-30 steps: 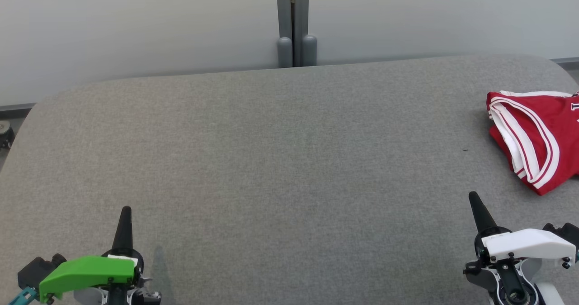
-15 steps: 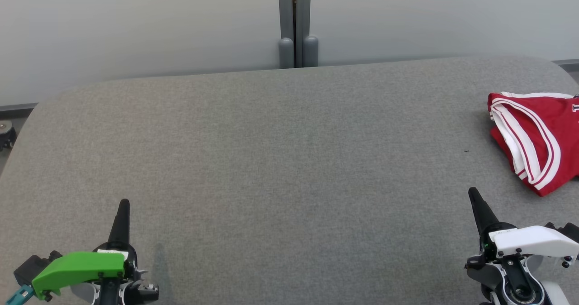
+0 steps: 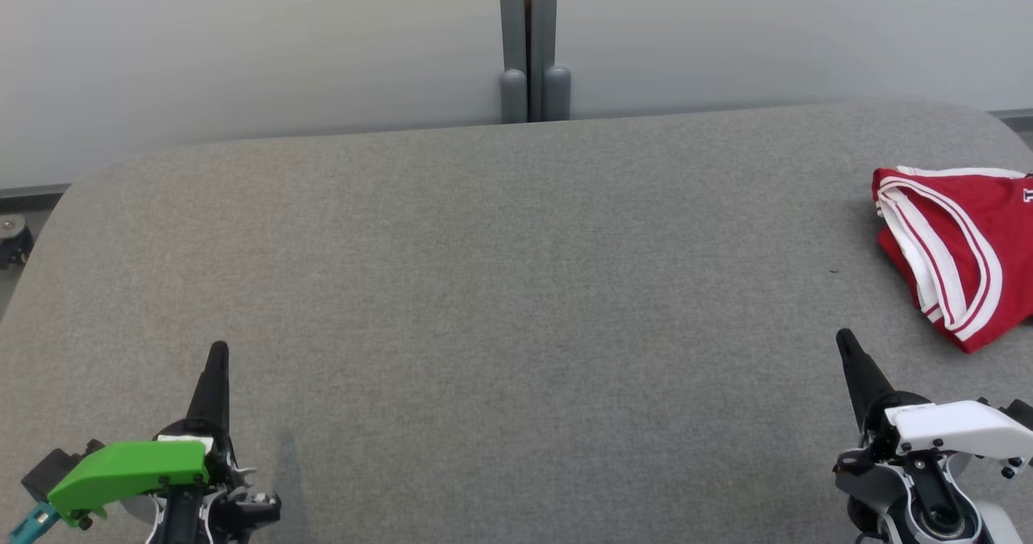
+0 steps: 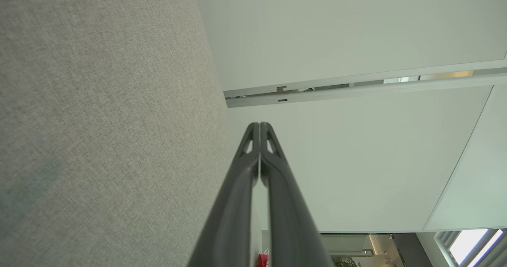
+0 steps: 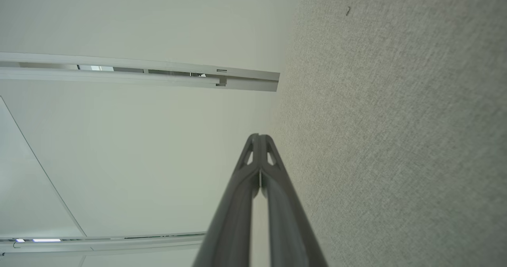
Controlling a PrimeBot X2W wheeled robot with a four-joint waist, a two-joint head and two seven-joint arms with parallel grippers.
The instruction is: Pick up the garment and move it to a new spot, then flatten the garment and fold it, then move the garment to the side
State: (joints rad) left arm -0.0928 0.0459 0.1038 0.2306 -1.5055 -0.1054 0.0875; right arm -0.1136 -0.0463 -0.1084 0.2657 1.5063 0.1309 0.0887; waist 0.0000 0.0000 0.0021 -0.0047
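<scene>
Both grippers are closed tip to tip and empty. Left gripper (image 3: 216, 360), green-capped, sits over the near-left of the grey fabric-covered table (image 3: 516, 286); right gripper (image 3: 849, 350), white-capped, over the near-right. Red garment with white stripe trim (image 3: 960, 245) lies on the table's far right, apparently folded, partly cut off by the head view's edge. It is near the right gripper, not touching.

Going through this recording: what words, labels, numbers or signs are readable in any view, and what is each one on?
White print on the red garment, at the head view's right edge: cut off by the frame, unreadable.
No other text, label or number is legible.
</scene>
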